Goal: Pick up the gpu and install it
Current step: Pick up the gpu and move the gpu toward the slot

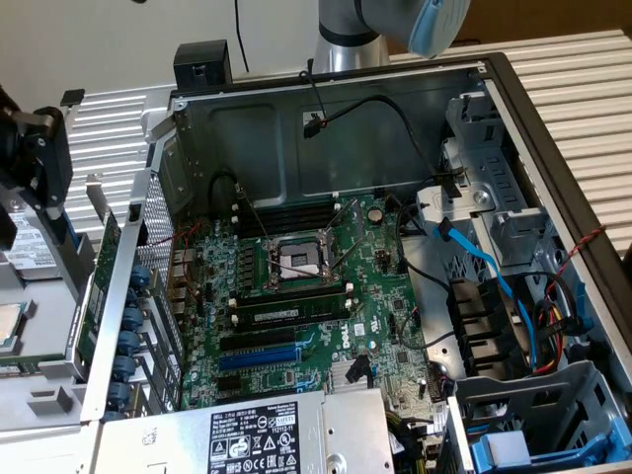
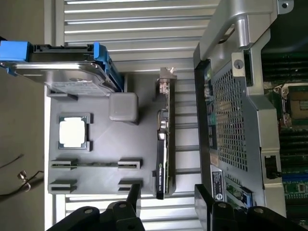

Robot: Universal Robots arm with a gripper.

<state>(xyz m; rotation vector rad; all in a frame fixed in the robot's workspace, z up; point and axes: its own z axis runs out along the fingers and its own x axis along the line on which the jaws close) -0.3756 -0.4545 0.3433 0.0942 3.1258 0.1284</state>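
Observation:
The gpu [image 2: 163,144] stands on its edge in a grey parts tray [image 2: 96,159] just outside the computer case, a green board with a black block. In the exterior view the gpu [image 1: 99,296] is a thin green strip at that view's left, beside the case's perforated rear wall [image 1: 148,227]. My gripper [image 2: 168,199] hangs open over the card's near end, one black finger [image 2: 132,197] on each side, apart from it. The gripper [image 1: 39,163] is at the exterior view's far left. The motherboard [image 1: 296,286] lies inside the open case.
On the tray there are also a hard drive in a blue carrier [image 2: 57,67], a processor chip [image 2: 73,132] and a grey block [image 2: 123,107]. The case holds blue and black expansion slots [image 1: 257,355], a power supply [image 1: 247,434] and loose cables [image 1: 494,267].

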